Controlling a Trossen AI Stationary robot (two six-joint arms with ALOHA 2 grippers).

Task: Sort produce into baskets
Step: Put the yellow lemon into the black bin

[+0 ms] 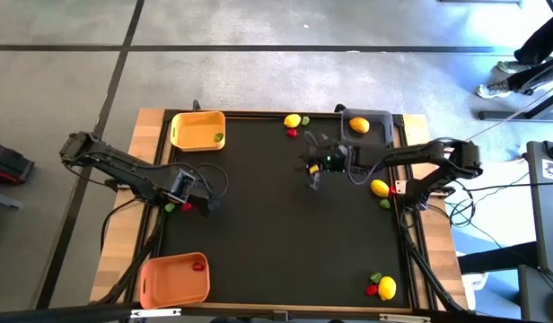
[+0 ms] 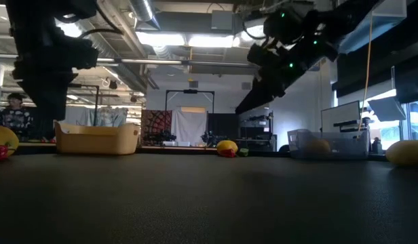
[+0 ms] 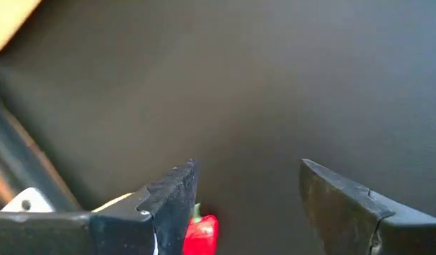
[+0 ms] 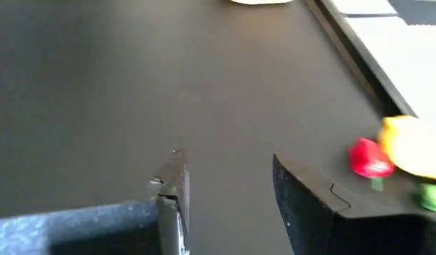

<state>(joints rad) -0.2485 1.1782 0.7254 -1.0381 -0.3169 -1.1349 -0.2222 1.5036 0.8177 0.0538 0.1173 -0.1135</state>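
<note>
Black fingers of my left hand [image 3: 246, 205] stand spread over the dark surface [image 1: 276, 224] near its left edge, pinching nothing; a red piece [image 3: 201, 234] lies just beside one finger. My right hand [image 4: 225, 188] is likewise spread and empty, raised above the surface toward the far right. Beyond it a second red piece [image 4: 370, 159] touches a lemon [image 4: 415, 144], with a green piece [image 4: 432, 195] close by, all near the far edge. The dark grey basket [image 1: 377, 133] at the far right corner holds one lemon [image 1: 358, 125]. Another lemon [image 1: 380, 187] rests near the right edge, and one more [image 1: 386, 287] at the near right corner. The yellow basket [image 1: 188, 130] at the far left holds a green piece [image 1: 219, 137]. The orange basket [image 1: 169, 280] at the near left holds a red piece [image 1: 198, 266].
</note>
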